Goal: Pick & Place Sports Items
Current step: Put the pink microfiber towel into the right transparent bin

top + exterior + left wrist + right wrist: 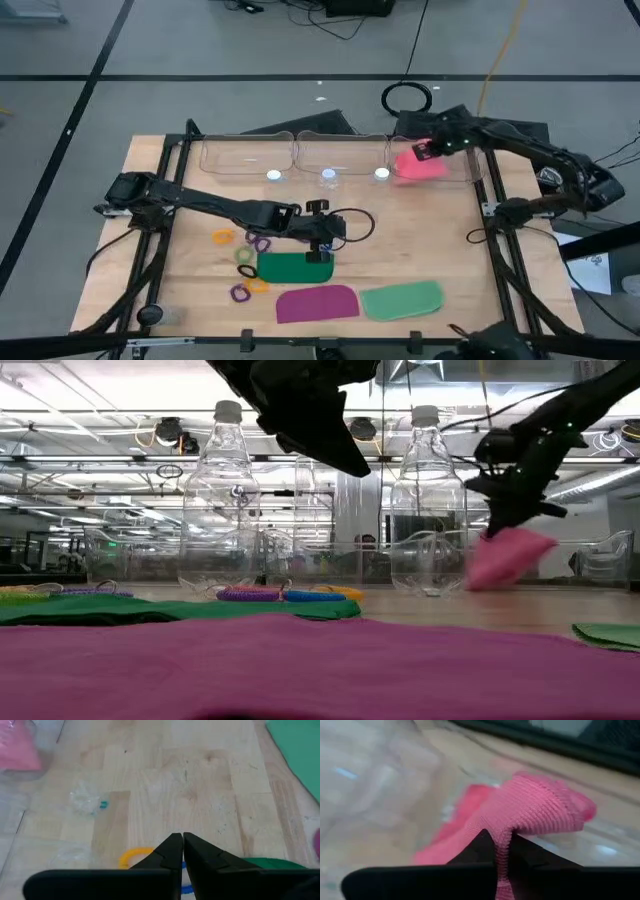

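Note:
My right gripper (428,152) is shut on the pink piece (420,166) over the rightmost clear bin (455,172) at the table's far side. The dark green piece (293,266), the purple piece (317,303) and the light green piece (402,300) lie flat near the front edge. Several small rings (247,262) lie on the wood left of the dark green piece. My left gripper (325,246) hangs shut above the dark green piece's right end and touches nothing. Under it lie a yellow ring (134,856) and a blue ring (186,888). My right gripper pinches a bunched part of the pink piece (503,851) between its two fingers, slanting down from the table's right side. The cloth puckers at the fingers and hangs below them (505,558). Whether its lower end touches the bin's floor, I cannot tell.
Three clear bins (300,155) stand in a row along the far edge. Clear bottles (225,500) stand upright in front of them. A black frame (165,200) runs along both sides of the table. Bare wood (420,235) lies between the arms.

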Robot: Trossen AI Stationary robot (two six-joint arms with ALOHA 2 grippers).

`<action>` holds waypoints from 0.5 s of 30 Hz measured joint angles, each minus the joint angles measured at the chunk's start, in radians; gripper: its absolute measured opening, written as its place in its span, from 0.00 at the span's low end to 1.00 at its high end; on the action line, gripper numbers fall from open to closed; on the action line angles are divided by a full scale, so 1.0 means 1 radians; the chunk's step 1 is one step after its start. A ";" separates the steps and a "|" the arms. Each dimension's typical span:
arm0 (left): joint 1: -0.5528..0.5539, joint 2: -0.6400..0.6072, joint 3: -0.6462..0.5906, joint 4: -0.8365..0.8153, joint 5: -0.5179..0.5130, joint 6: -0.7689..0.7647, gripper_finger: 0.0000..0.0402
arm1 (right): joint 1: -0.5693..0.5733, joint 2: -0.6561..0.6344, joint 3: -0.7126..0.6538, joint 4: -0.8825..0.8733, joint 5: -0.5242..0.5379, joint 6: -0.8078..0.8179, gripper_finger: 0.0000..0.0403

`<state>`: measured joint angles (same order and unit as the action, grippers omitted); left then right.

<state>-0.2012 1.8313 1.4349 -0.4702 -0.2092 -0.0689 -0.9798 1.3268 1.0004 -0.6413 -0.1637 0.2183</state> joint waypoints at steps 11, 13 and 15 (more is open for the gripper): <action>0.000 0.000 0.000 0.002 0.001 -0.009 0.05 | -0.010 -0.016 -0.050 -0.028 0.087 0.005 0.00; 0.000 0.000 0.000 0.003 0.002 -0.018 0.05 | -0.018 -0.016 -0.090 -0.008 0.084 0.005 0.00; 0.000 0.000 0.000 0.003 0.002 -0.018 0.05 | -0.027 -0.016 -0.132 0.012 0.083 0.005 0.00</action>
<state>-0.2012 1.8313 1.4349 -0.4671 -0.2077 -0.0872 -1.0066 1.3106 0.8680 -0.6297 -0.0805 0.2234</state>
